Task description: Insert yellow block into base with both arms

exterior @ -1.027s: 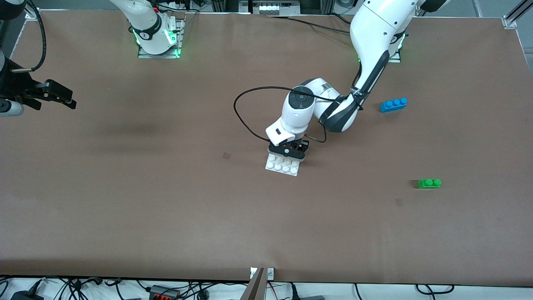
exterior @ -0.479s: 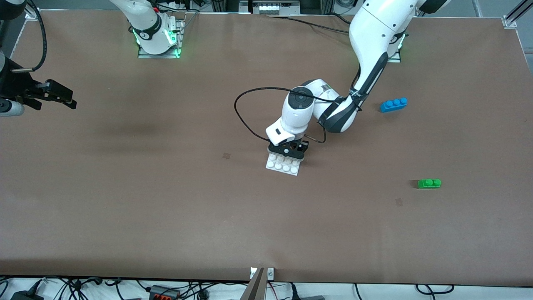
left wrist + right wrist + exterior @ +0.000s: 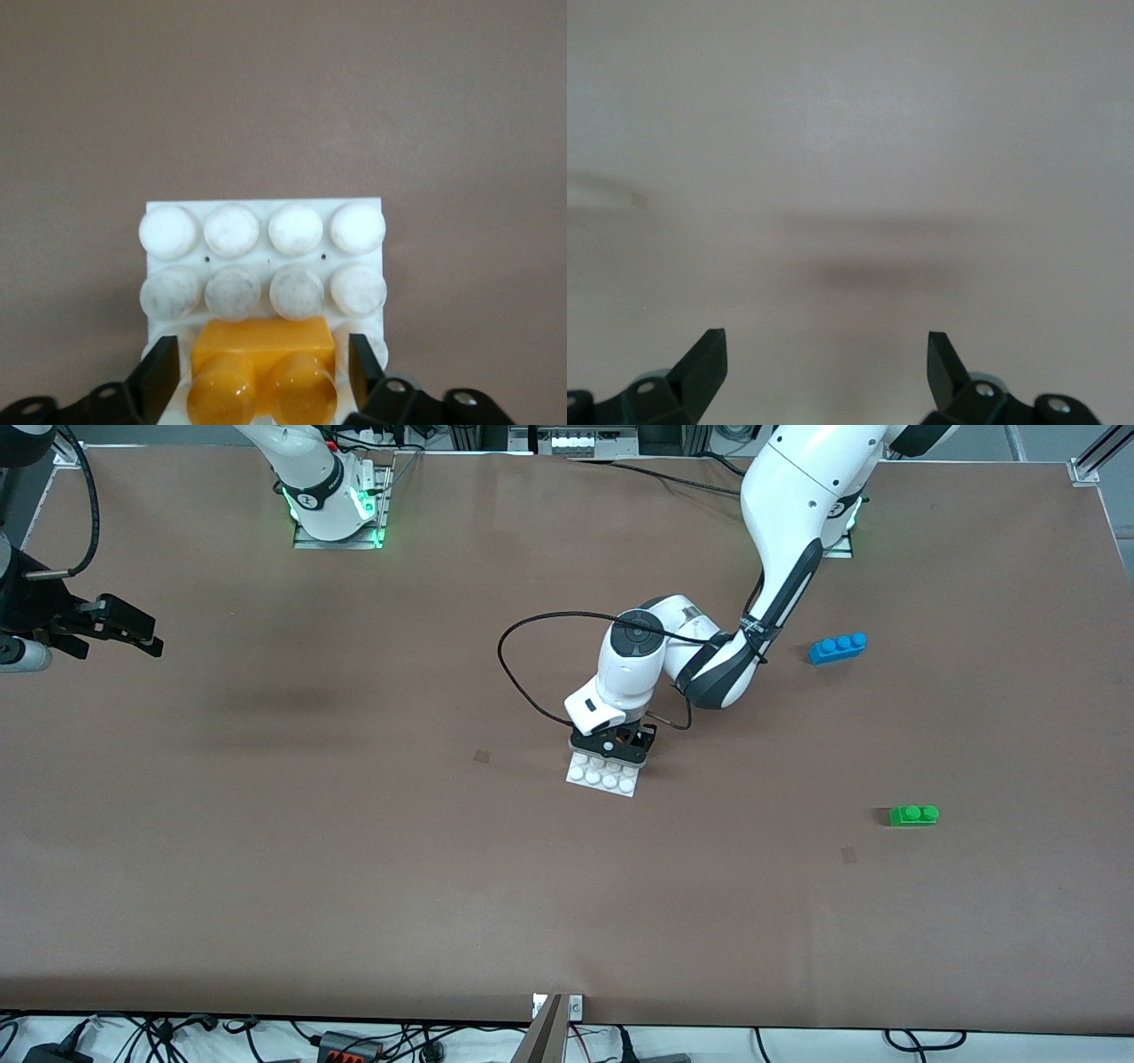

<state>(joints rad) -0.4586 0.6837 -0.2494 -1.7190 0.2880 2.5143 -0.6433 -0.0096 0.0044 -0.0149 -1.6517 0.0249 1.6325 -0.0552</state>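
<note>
Though the yellow block (image 3: 263, 372) sits on the white base (image 3: 266, 257), on the middle studs under my left pincer (image 3: 263, 381), I judge it may not be pressed fully home. My fingers (image 3: 161, 381) stand just apart from its sides, gripping nothing. If I lift off crooked, a finger could catch the block and tip it or drag the base across the bench (image 3: 354, 886). My right pincer (image 3: 824, 363) waits wide open and empty over the right arm's end of the bench. No containers here.
</note>
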